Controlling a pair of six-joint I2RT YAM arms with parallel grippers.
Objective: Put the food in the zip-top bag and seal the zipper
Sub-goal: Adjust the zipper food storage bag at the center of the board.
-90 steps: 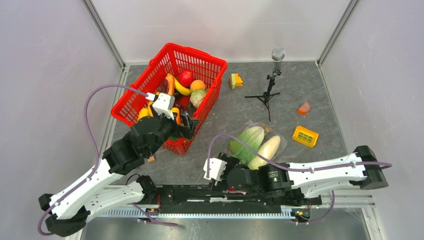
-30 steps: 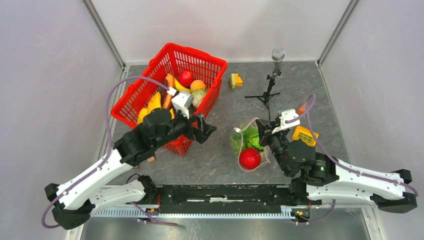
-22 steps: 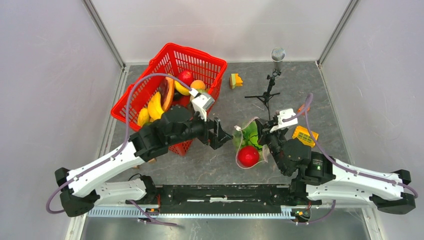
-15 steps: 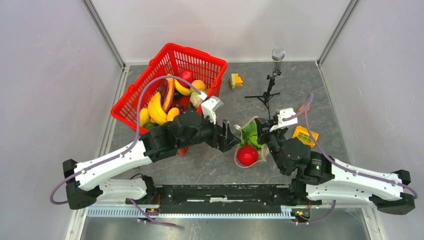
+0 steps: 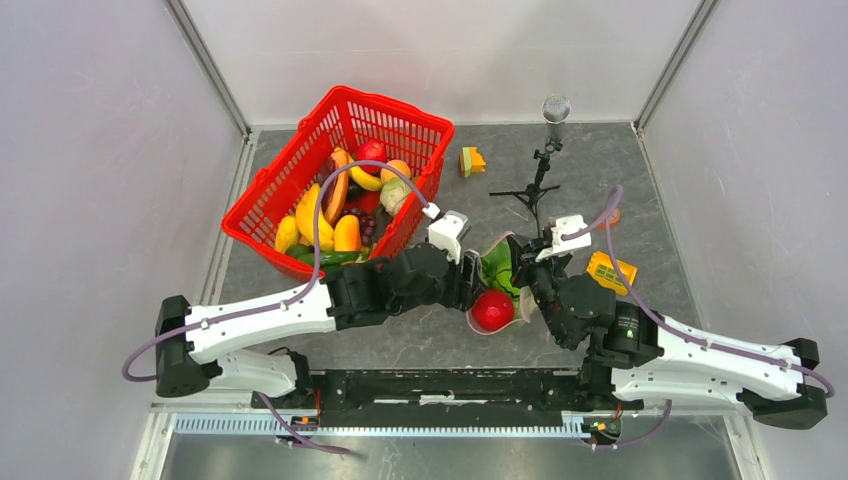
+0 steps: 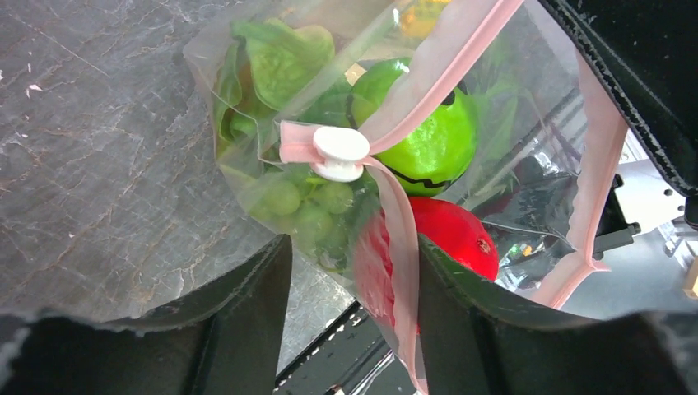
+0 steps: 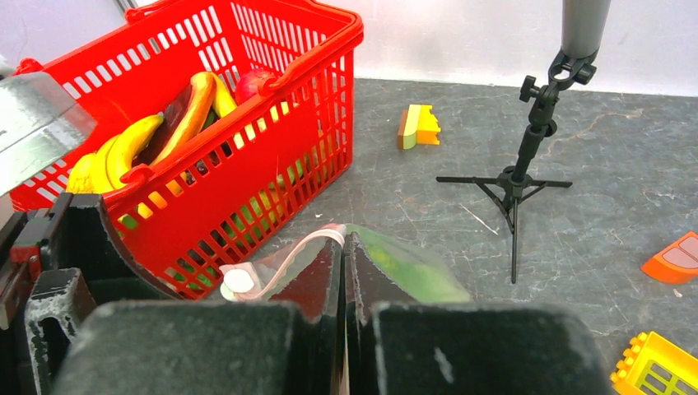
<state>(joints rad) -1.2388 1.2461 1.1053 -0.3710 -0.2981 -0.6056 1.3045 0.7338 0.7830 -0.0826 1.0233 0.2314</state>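
Note:
The clear zip-top bag [image 5: 497,285] stands between both arms, holding green lettuce [image 6: 280,58], a green round fruit [image 6: 428,140], grapes [image 6: 309,206] and a round red fruit [image 5: 492,310]. Its pink zipper [image 6: 436,66] gapes open, with a white slider [image 6: 340,152] at one end. My left gripper [image 6: 352,247] is open and straddles the bag's mouth edge below the slider; the pink strip lies against one finger [image 6: 461,313]. My right gripper [image 7: 343,243] is shut on the bag's far edge [image 5: 528,278]. More food, bananas [image 5: 310,215] among it, lies in the red basket.
The red mesh basket [image 5: 395,105] stands at the back left, close to my left arm. A microphone stand [image 5: 540,185] rises behind the bag. A yellow block [image 5: 610,272], an orange wedge [image 7: 675,259] and a yellow-green piece [image 5: 471,160] lie on the grey floor.
My left arm has swung right from the basket to the bag's mouth, and its jaws have narrowed around the pink strip. The right gripper has shut on the bag.

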